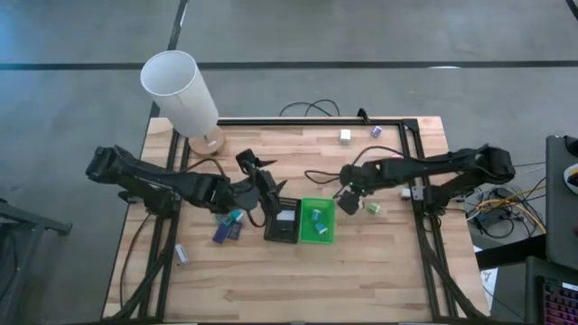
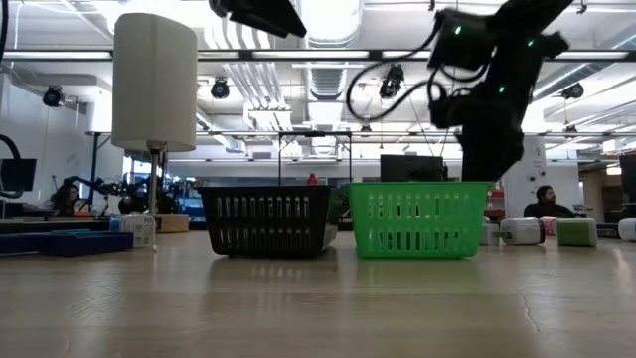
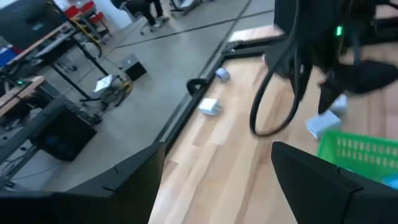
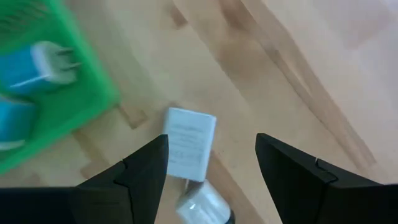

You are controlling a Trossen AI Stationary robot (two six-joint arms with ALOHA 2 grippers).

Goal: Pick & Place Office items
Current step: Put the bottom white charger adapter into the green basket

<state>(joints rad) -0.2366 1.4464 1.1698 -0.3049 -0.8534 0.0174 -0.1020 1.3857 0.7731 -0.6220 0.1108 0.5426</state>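
The office items are small blocks scattered on the wooden table: a white one [image 1: 345, 135] and a purple one [image 1: 377, 132] near the far edge, and dark-blue and teal ones [image 1: 229, 227] left of the black basket [image 1: 281, 222]. My right gripper [image 1: 349, 199] hangs open, pointing down, just right of the green basket [image 1: 318, 221]. A white charger block [image 4: 189, 143] lies flat on the table below its fingers, untouched. Blue and white items [image 4: 37, 65] lie inside the green basket. My left gripper [image 1: 259, 177] is open and raised above the black basket's far side, with nothing between its fingers.
A tall white lampshade [image 1: 181, 90] stands at the table's far left corner. Black cables [image 1: 316, 173] loop across the middle of the table. Another small item [image 1: 181, 255] lies near the left edge. A black frame rail [image 1: 307, 121] runs along the far edge.
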